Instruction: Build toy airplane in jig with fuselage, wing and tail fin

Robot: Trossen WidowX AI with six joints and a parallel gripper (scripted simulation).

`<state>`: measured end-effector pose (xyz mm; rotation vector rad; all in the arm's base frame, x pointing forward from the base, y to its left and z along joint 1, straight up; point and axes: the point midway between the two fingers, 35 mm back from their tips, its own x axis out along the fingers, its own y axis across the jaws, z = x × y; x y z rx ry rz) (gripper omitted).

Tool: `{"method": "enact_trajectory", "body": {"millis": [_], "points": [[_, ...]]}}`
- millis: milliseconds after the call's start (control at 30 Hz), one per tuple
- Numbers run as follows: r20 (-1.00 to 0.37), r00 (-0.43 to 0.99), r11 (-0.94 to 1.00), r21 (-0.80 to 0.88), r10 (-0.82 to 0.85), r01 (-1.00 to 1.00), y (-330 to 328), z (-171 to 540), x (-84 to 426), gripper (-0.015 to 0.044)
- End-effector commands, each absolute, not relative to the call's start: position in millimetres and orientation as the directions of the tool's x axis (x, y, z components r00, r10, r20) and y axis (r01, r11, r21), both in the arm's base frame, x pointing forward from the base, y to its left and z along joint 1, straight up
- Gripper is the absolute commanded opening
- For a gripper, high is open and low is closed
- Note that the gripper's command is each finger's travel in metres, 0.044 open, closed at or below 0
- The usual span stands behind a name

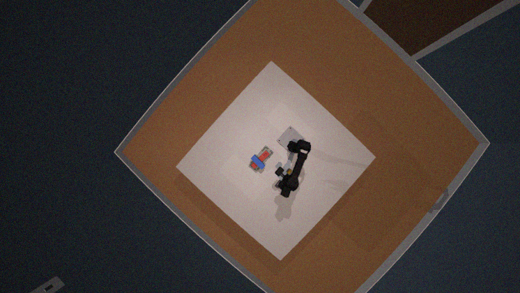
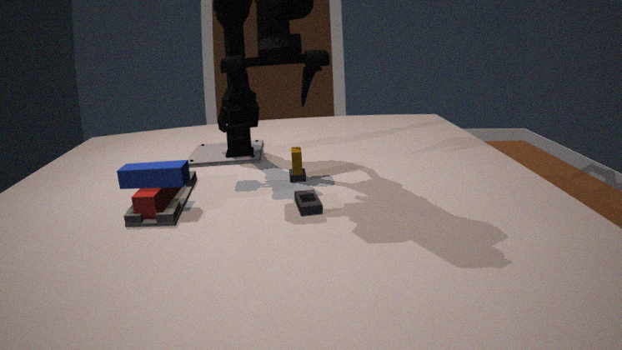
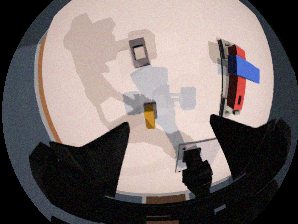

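Observation:
The red fuselage [image 1: 264, 155] [image 2: 145, 204] [image 3: 238, 96] lies in the grey cradle [image 1: 269, 148] [image 2: 167, 217] [image 3: 223, 107]. The blue wing [image 1: 258, 162] [image 2: 152, 175] [image 3: 247, 69] lies across the top of the fuselage; its tab is hidden. A dark, empty socket shows near the fuselage's other end in the wrist view. The yellow tail fin [image 1: 289, 171] [image 2: 296, 162] [image 3: 150, 118] stands upright in a small dark holder [image 2: 298, 176]. My gripper [image 2: 269, 103] [image 3: 171, 122] is wide open and empty, high above the table near the fin, away from the cradle.
An empty dark rectangular holder [image 2: 311, 210] [image 3: 143, 63] stands in front of the fin in the exterior view. The arm's base plate [image 1: 286, 135] [image 2: 206, 152] [image 3: 208, 145] lies behind the parts in that view. The arm's shadow falls across the table.

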<state>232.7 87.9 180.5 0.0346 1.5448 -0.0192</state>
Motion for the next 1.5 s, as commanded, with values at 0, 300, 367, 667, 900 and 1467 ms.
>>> {"method": "enact_trajectory", "body": {"millis": [0, 300, 367, 667, 900, 1467], "points": [[-1.0, 0.024, 0.999, 0.012, 0.011, 0.04, 111.5, 177.0, 203.0, 0.044], [-1.0, 0.022, 0.999, 0.014, 0.013, 0.04, 123.0, 134.9, 190.4, 0.044], [-1.0, 0.022, 0.999, 0.014, 0.013, 0.04, 122.6, 120.1, 189.8, 0.044], [-1.0, 0.022, 0.999, 0.014, 0.013, 0.04, 122.7, 103.2, 190.0, 0.044], [-1.0, 0.022, 0.999, 0.014, 0.013, 0.04, 123.3, 94.4, 190.9, 0.044], [-1.0, 0.022, 0.999, 0.013, 0.013, 0.04, 123.8, 67.2, 191.8, 0.044]]}}
